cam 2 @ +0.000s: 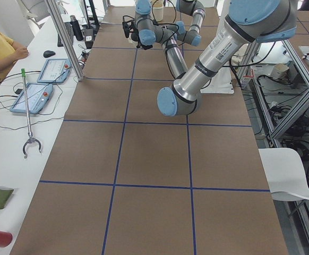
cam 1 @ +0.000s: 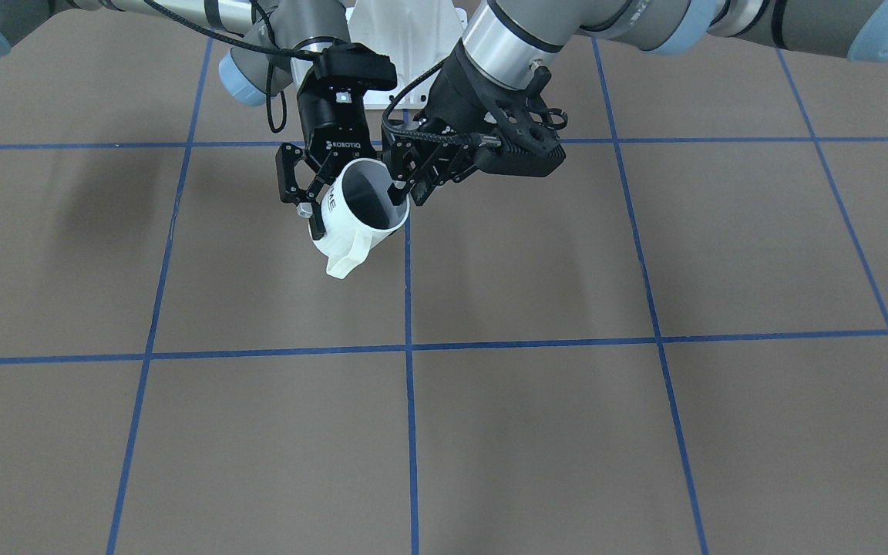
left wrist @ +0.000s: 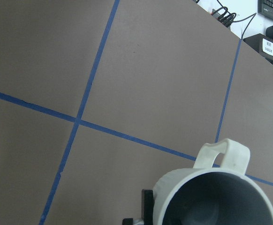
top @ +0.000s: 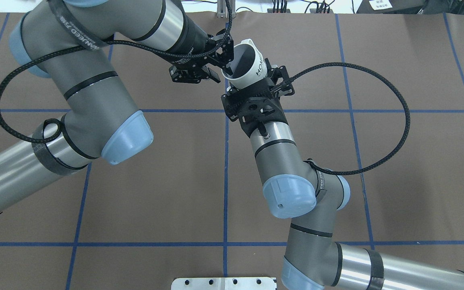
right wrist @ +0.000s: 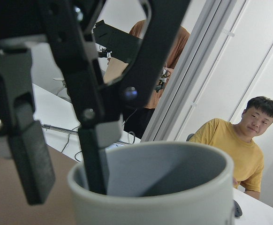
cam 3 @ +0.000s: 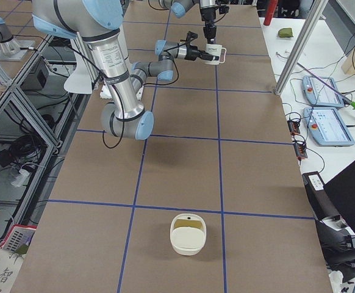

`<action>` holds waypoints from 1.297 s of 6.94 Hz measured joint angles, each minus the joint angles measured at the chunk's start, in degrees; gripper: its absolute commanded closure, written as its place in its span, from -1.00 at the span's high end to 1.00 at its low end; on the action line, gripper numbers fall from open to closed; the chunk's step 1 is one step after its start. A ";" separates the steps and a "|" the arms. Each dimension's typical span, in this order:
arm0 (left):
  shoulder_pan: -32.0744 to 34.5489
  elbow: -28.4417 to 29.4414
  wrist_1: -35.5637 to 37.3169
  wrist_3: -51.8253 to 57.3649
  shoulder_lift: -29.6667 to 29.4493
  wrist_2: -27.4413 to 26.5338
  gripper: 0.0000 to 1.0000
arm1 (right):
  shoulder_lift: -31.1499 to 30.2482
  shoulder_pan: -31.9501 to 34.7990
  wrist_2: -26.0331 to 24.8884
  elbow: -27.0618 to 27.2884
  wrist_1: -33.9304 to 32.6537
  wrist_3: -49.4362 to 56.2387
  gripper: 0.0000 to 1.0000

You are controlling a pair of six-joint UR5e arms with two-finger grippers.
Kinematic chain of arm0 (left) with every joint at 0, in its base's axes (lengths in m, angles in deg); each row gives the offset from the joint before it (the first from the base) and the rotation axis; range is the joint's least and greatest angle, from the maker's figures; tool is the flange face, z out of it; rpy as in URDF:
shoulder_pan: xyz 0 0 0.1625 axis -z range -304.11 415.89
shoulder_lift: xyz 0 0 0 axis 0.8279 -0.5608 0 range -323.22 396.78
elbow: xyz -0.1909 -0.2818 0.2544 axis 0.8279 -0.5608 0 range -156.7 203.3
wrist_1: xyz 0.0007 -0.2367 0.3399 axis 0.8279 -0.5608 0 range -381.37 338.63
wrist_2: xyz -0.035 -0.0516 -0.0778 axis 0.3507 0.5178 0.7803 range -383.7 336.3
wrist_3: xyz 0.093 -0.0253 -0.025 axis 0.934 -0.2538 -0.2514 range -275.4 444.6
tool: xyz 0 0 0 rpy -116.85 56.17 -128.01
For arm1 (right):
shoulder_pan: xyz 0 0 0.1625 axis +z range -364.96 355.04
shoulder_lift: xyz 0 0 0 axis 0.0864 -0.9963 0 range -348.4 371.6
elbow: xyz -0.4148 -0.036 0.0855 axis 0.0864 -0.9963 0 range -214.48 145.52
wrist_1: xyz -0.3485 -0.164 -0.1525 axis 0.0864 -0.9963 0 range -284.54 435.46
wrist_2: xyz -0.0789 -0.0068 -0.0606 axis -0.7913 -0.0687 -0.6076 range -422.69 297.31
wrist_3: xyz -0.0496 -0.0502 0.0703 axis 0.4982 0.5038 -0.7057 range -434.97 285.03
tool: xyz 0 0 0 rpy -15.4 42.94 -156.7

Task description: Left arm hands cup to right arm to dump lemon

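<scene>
The white "HOME" cup [cam 1: 355, 220] hangs tilted above the table's far middle, between both grippers; it also shows overhead [top: 252, 68]. My left gripper [cam 1: 407, 193] straddles its rim, one finger inside and one outside. In the right wrist view a narrow gap shows between the outer finger [right wrist: 31, 164] and the cup wall [right wrist: 150, 201], so it is open. My right gripper [cam 1: 351, 208], lettered ROBOTIQ, is shut around the cup's body, with a fingertip [cam 1: 317, 227] on the side. The left wrist view shows mostly the table, and the cup's grey inside [left wrist: 211, 201]. The lemon is not seen.
A white dish with an olive-yellow inside [cam 3: 188, 234] sits on the table toward the robot's right end. The right arm's cable loops wide [top: 397, 121]. The white robot base [top: 224, 283] is at the near edge. A side table holds tablets [cam 3: 327, 91]. A person [cam 2: 0, 53] sits there.
</scene>
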 measured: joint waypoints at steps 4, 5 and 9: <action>-0.01 0.16 -0.01 -0.05 -0.03 -0.04 -1.00 | -0.01 -0.18 0.04 0.13 0.05 0.10 0.39; -0.01 0.23 0.06 -0.04 -0.04 -0.02 -1.00 | -0.09 -0.20 0.04 0.17 0.13 0.14 0.94; -0.01 0.33 0.19 0.08 0.09 -0.06 -1.00 | -0.77 -0.37 0.00 0.74 0.53 0.44 0.98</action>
